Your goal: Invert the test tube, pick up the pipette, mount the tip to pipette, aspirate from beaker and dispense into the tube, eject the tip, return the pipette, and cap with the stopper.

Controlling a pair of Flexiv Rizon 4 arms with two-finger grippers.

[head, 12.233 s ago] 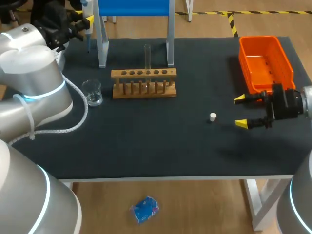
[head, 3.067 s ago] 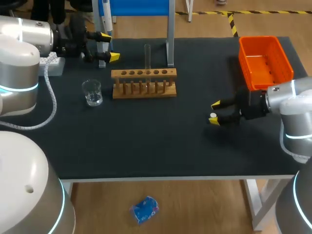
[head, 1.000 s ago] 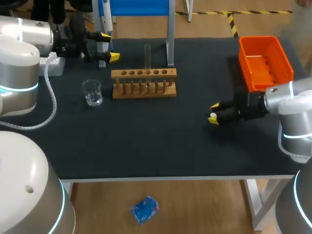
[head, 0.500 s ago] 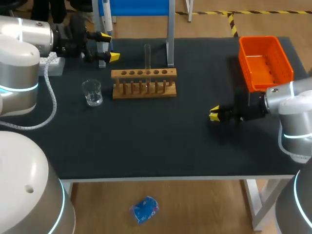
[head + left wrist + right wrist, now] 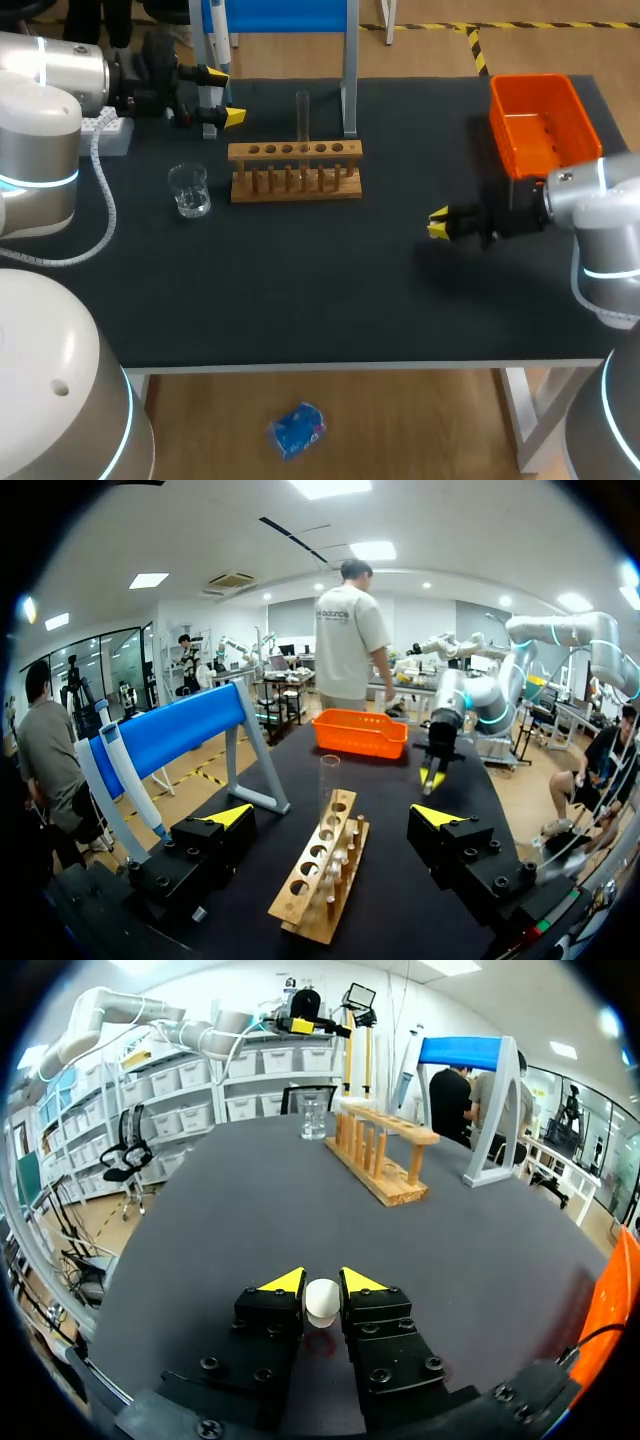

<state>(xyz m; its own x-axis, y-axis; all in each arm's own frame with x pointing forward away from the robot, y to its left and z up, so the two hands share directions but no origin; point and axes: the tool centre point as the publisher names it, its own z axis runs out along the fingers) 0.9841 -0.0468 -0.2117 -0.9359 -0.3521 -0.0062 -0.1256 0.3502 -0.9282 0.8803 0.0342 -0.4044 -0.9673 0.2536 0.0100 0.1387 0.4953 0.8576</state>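
Right of centre on the dark surface [image 5: 300, 290]: right end effector [image 5: 438, 224] reaches in from the right edge, level with the front of the orange bin [image 5: 545, 125]. Its yellow tips are clamped on the small white stopper [image 5: 322, 1301], one tip on each side, with the stopper right at the fingertips. From the head camera the stopper is mostly hidden between the tips. Its shadow falls on the surface just below.

Wooden rack [image 5: 295, 170] stands mid-surface, well apart from the right end effector. Test tube [image 5: 302, 115] is upright in one of the rack's rear holes; its glass is clear, and its contents cannot be made out. Beaker [image 5: 189, 190] sits just beside the rack's left end, not touching it.

Back-left corner: left end effector [image 5: 224, 95] has its fingers wide apart and nothing between them. It points across the surface, with the rack and test tube ahead of it in its own wrist view. Blue stand [image 5: 175, 730] rises beside it. Pipette [image 5: 130, 790] hangs at the stand's near end, close beside one finger, untouched.
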